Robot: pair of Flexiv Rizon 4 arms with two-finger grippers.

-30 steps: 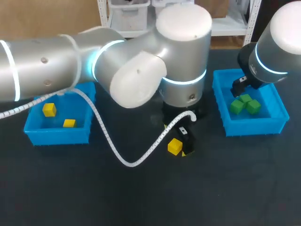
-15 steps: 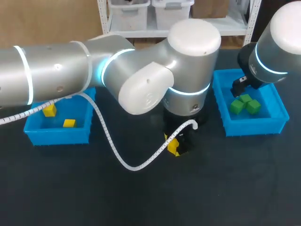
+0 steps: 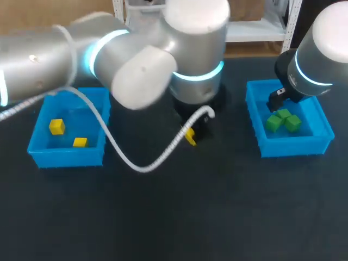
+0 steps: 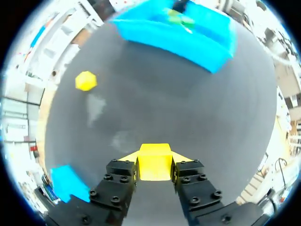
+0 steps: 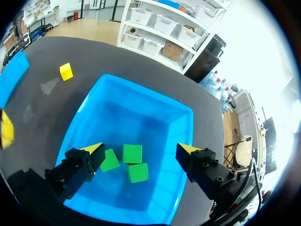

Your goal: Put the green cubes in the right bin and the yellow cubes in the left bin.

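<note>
The table (image 3: 228,217) has a flat, matt black top that fills most of the head view and carries a faint pale sheen in the left wrist view. Behind its far edge a white metal shelf unit (image 3: 255,31) holds pale storage boxes (image 5: 153,19), with a light brown board (image 3: 49,12) beside it and a light wood-coloured floor (image 5: 94,29) beyond. Strong white light (image 5: 268,61) washes out one side of the right wrist view.

Held yellow cube (image 4: 154,161), yellow pair (image 3: 57,126) in left bin (image 3: 65,157), green trio (image 3: 284,115) in right bin (image 3: 293,148)
</note>
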